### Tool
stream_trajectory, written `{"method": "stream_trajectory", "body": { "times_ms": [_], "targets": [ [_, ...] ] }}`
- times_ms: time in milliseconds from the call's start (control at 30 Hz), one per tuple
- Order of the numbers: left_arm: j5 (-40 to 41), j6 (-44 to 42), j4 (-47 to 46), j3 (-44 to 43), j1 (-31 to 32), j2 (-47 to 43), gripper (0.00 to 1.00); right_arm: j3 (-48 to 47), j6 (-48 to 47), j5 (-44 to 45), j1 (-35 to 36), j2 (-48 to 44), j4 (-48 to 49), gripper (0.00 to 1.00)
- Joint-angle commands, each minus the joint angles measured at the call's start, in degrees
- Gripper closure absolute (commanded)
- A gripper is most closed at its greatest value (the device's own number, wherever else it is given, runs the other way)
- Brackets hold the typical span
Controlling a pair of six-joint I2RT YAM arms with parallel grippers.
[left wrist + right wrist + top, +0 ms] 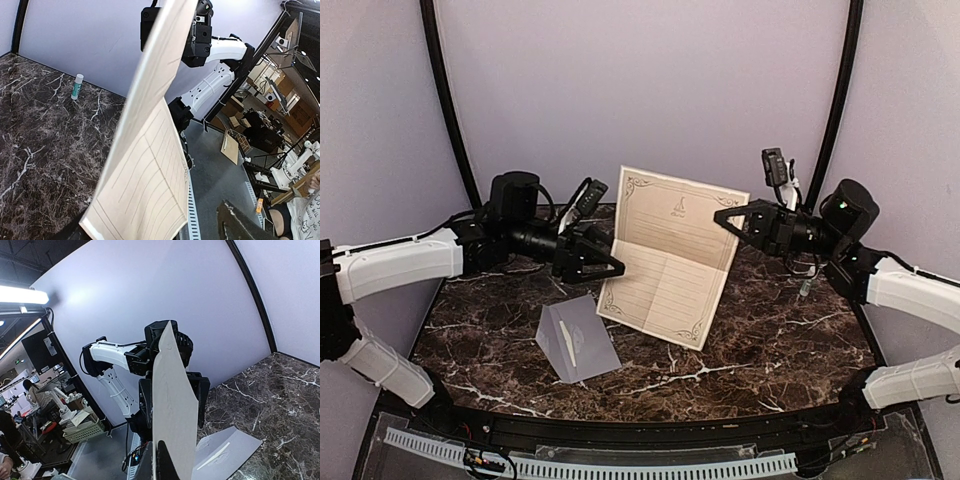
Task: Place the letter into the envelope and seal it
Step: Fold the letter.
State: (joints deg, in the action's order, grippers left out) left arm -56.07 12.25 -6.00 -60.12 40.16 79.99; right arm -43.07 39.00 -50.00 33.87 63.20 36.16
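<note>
Letter held upright over marble table, ruled face and ornate border visible, no readable text, right gripper clamped on its top right corner, left gripper jaws apart beside its left edge, envelope on table near its lower left, glue stick label unreadable

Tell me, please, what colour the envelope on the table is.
Pale grey-lavender envelope, clearest in the top external view.
</note>
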Motion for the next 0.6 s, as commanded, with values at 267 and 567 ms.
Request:
{"method": "stream_trajectory", "body": {
  "times_ms": [267, 567],
  "targets": [
    [-0.88, 4.34, -7.00, 2.61, -0.16, -0.85, 0.90, -0.87, -0.19, 2.12, 1.15, 0.46, 2.18, 1.00],
    [7.10, -0.23, -0.72, 1.36, -0.12, -2.33, 1.00, -2.93, -1.70, 0.66, 1.17, 1.26, -1.58, 0.60]
  ]
}}
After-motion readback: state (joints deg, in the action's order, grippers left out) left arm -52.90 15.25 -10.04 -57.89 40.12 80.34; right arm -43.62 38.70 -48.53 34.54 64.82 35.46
